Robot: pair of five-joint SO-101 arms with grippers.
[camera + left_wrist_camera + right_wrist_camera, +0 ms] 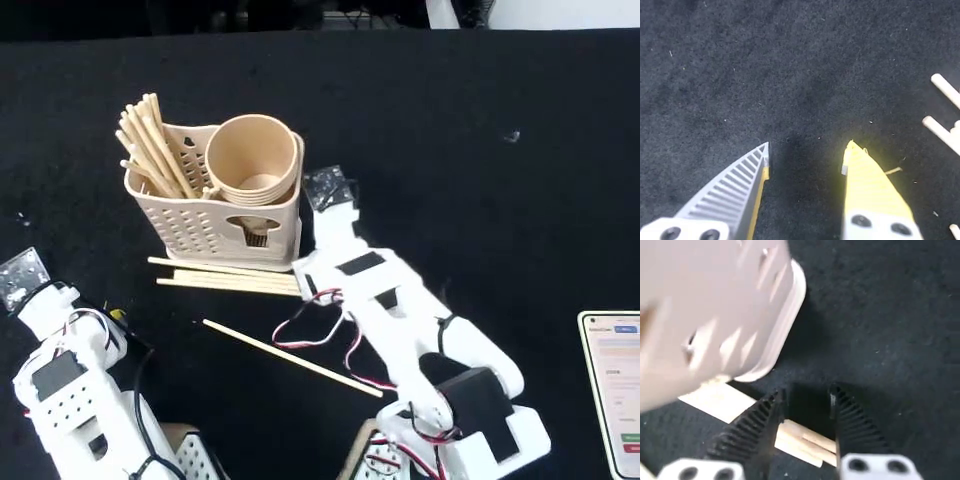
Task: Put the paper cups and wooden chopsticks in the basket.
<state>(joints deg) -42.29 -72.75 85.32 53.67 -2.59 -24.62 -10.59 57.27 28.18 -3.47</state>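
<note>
A beige slotted basket (190,225) stands at the back left, holding a stack of paper cups (252,158) and a bundle of wooden chopsticks (150,140). A few more chopsticks (225,277) lie flat along the basket's front, and a single chopstick (290,357) lies slanted nearer the arms. My right gripper (805,401) is open and low beside the basket's corner (775,325), with the ends of the flat chopsticks (802,441) between its fingers. At the front left, my left gripper (807,149) is open over bare cloth, with chopstick ends (942,131) off to one side.
The table is covered in black cloth. A phone (612,390) lies at the right edge. The right arm's body (400,330) and its red and white wires (315,325) stretch across the middle front. The left arm's base (60,385) fills the front left corner.
</note>
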